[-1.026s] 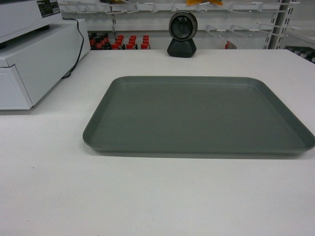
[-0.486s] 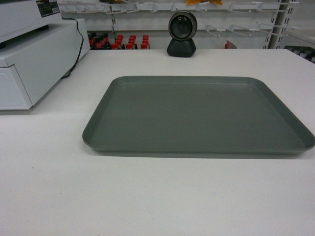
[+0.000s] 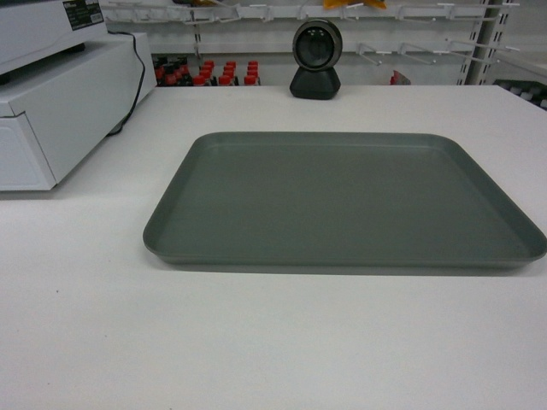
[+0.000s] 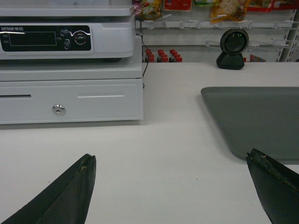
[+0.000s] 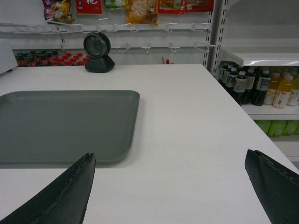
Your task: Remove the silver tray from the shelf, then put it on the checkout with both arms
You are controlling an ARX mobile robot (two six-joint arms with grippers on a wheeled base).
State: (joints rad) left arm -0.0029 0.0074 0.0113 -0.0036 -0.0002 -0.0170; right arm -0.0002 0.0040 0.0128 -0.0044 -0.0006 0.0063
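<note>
The silver tray (image 3: 342,196) lies flat on the white checkout (image 3: 256,342), a dark grey rectangle with rounded corners and a low rim. No gripper shows in the head view. In the left wrist view the tray (image 4: 257,116) lies ahead to the right, and my left gripper (image 4: 170,161) stands open over bare counter, its right fingertip just short of the tray's near corner. In the right wrist view the tray (image 5: 60,123) lies ahead to the left, and my right gripper (image 5: 168,158) is open with nothing between its fingers.
A white cash register on its drawer (image 3: 60,102) stands at the counter's left. A black round scanner (image 3: 316,60) sits at the far edge. Behind are store shelves; bottles (image 5: 261,88) fill shelves right of the counter's edge.
</note>
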